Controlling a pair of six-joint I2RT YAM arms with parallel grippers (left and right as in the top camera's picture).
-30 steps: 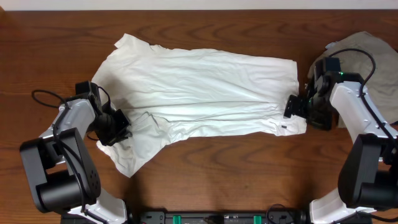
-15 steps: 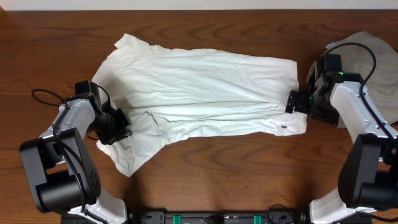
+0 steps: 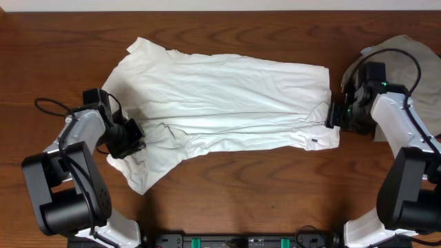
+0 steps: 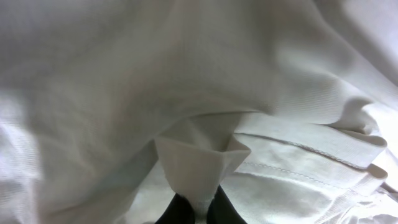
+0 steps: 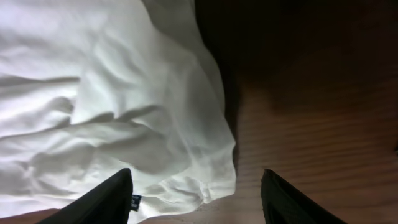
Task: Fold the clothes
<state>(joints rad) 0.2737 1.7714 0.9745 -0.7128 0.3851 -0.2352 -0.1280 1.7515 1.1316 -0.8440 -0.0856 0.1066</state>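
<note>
White T-shirt lies spread across the middle of the wooden tabletop, the left gripper clenched on a fold at its left side, the right gripper open-jawed over its right hem.

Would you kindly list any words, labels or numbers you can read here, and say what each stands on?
No text here can be read.
The small dark tag at the hem of the white T-shirt: pale marks, too small and blurred to read.
No lettering shows on the shirt's visible side.
</note>
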